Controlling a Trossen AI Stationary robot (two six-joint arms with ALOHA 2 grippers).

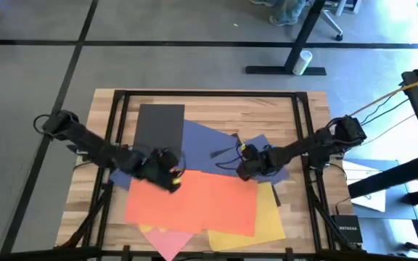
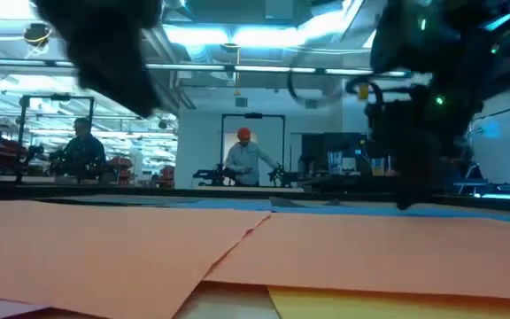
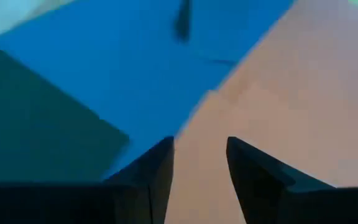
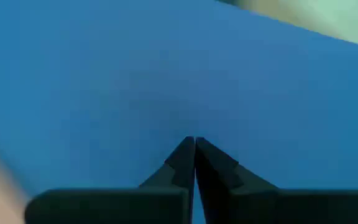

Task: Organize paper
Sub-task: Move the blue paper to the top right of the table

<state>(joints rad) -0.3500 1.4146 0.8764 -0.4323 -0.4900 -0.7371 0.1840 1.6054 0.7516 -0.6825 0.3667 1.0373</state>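
Left tool (image 3: 199, 163), fingers spread, hovers low over the orange-red sheet (image 1: 194, 203) beside the black sheet (image 1: 160, 125). Right tool (image 4: 194, 144), fingers pressed together, sits on the navy blue sheet (image 1: 209, 141) mid-counter (image 1: 267, 109). Yellow sheet (image 1: 267, 217) and pink sheet (image 1: 167, 241) peek out at the counter's near edge.

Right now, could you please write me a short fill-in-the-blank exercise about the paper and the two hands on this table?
1. The left hand hovers with its fingers ____ over the edge of the orange sheet.
2. The right hand has its fingers ____ above the blue sheet.
3. The black sheet lies partly on top of the ____ sheet.

Missing words: open; shut; blue
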